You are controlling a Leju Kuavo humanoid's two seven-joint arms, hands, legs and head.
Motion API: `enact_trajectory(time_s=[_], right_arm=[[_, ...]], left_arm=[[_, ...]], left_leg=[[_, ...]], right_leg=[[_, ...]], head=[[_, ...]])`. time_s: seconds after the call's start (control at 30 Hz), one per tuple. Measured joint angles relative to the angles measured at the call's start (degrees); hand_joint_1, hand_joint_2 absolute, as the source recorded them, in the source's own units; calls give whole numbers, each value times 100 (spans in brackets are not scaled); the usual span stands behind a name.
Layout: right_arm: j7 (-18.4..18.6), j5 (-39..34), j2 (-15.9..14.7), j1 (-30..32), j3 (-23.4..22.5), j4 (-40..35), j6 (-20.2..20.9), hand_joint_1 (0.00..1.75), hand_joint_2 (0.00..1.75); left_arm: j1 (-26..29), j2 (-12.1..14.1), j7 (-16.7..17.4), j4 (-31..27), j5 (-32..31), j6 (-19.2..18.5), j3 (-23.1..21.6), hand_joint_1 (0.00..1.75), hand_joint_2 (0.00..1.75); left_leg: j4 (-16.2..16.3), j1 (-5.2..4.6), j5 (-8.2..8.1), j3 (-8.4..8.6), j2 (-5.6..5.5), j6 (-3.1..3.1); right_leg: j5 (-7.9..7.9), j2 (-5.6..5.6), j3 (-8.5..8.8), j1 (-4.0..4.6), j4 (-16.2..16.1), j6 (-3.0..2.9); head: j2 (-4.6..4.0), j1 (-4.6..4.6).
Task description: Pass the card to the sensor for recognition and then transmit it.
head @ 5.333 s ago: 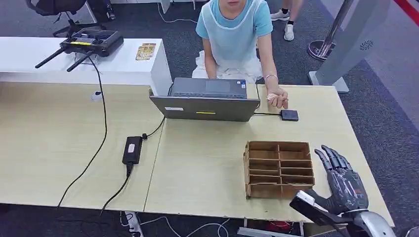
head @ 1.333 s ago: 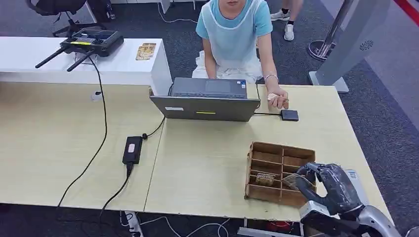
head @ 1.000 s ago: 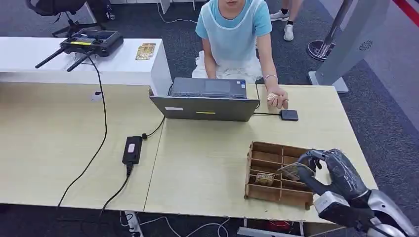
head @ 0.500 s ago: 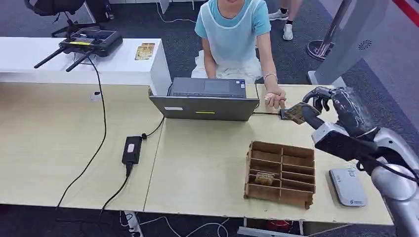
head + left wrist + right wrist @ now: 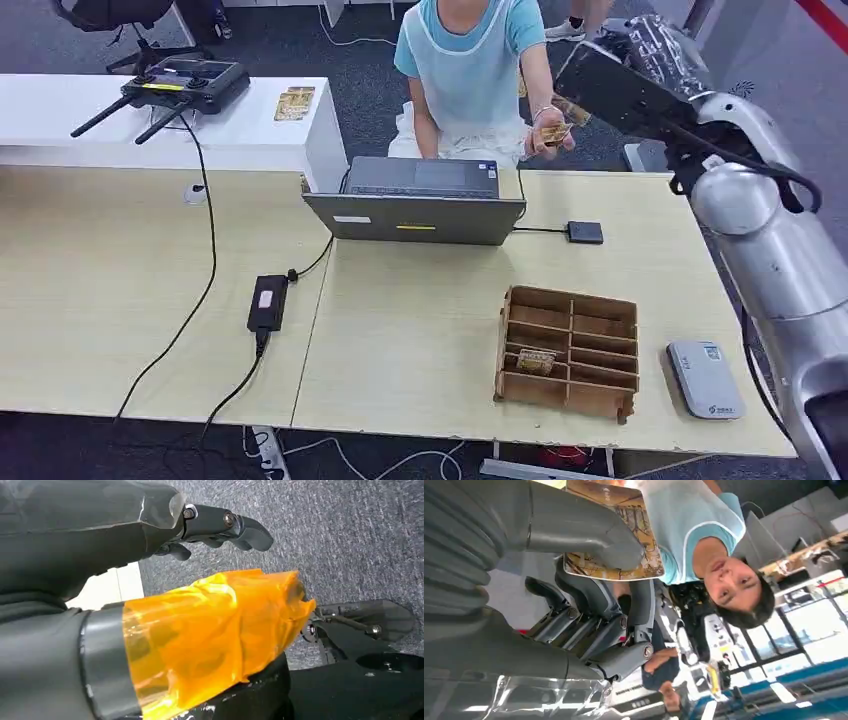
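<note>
1. You face a pale wooden table (image 5: 120, 300) made of two joined tops.
2. To your far left stands a white counter (image 5: 250, 140), touching the table's far edge.
3. Your floor is dark grey carpet (image 5: 770, 240).
4. You see a black office chair (image 5: 130, 20) behind the counter.

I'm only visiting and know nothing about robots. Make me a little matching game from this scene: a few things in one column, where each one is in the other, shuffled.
Things:
1. card
2. sensor
3. compartment box
4. grey device

Places:
A. at the table's near right corner
B. beside the laptop, on a cable
C. between the right hand and a person's hand
D. left of the grey device

Pairs: 1-C, 2-B, 3-D, 4-A
</note>
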Motion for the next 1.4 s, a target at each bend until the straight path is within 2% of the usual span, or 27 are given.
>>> enact_trajectory(time_s=[0.23, 0.63, 0.7, 0.8, 0.83, 0.87, 0.97, 1.17, 1.4], right_arm=[[290, 148, 515, -530, 356, 1063, -39, 175, 175], [299, 356, 878, -704, 599, 2069, -260, 173, 175], [293, 382, 902, -702, 631, 2150, -282, 150, 175], [258, 441, 931, -698, 664, 2248, -406, 148, 175], [247, 472, 939, -693, 677, 2270, -442, 138, 175], [231, 509, 950, -684, 693, 2290, -490, 0, 175], [172, 520, 974, -644, 712, 2338, -634, 0, 175], [-134, 435, 1055, -433, 585, 2380, -1203, 0, 175], [-448, 496, 992, 124, 8, 1832, -2046, 0, 175]], left_arm=[[1, 0, 0, 0, -98, -17, -81, 0, 0], [1, 2, 0, 2, -175, -70, -144, 0, 0], [1, 2, 0, 13, -184, -77, -146, 0, 0], [-1, 2, 0, 33, -234, -85, -149, 0, 0], [-1, 2, 0, 33, -243, -87, -151, 0, 0], [0, 4, 7, 35, -254, -96, -151, 0, 0], [-1, 7, 7, 35, -278, -120, -164, 0, 0], [0, 7, 7, 37, -304, -122, -164, 0, 0], [2, 7, 74, 42, -433, -131, -164, 0, 0]], left_leg=[[0, -1, 0, -5, -9, 0], [2, -1, 0, -5, -10, 0], [2, -1, 0, -5, -10, 0], [2, -1, 0, -5, -10, 0], [2, -1, 0, -5, -10, 0], [2, -1, 0, -5, -9, 0], [2, -1, 0, -5, -9, 0], [2, -1, 0, -4, -9, 0], [4, 0, 0, -5, -16, 0]], right_leg=[[0, -8, 0, 0, -2, 1], [0, -9, 0, 0, -3, 1], [0, -9, -1, 0, -3, 1], [0, -9, -1, 0, -3, 1], [0, -9, -1, 0, -3, 1], [0, -9, -2, 0, -3, 1], [0, -9, -2, 0, -3, 1], [0, -9, -2, 0, -3, 1], [-1, -16, -4, 1, -6, 2]], head=[[2, 0], [2, 0], [0, 0], [2, 0], [2, 0], [0, 0], [0, 2], [2, 0], [2, 2]])
